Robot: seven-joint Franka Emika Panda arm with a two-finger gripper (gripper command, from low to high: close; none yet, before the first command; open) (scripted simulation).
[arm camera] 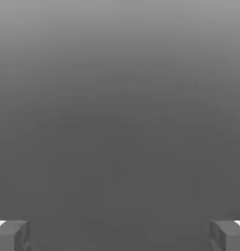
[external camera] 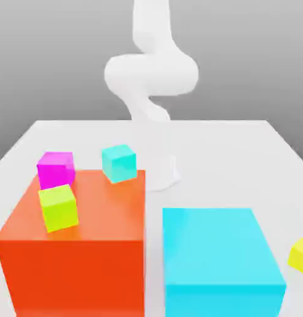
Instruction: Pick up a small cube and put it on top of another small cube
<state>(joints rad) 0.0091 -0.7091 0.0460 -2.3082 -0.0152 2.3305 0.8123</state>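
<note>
The small cube point(external camera: 300, 255), plain bright yellow, lies on the white table at the exterior view's right edge, partly cut off, just right of the big cyan block point(external camera: 219, 260). A greener lime-yellow small cube point(external camera: 58, 207) sits tilted on top of the big orange block point(external camera: 73, 247). A small magenta cube point(external camera: 55, 169) and a small cyan cube point(external camera: 119, 163) are at the orange block's far edge; I cannot tell whether they rest on it or behind it. In the hand view my gripper point(arm camera: 120, 236) is open, its grey fingertips point(arm camera: 12, 235) wide apart with nothing between them, facing plain grey background.
The white arm point(external camera: 151, 74) rises from its base point(external camera: 163, 173) at the back middle of the white table point(external camera: 228, 155). The two big blocks stand side by side at the front, with a narrow gap between them.
</note>
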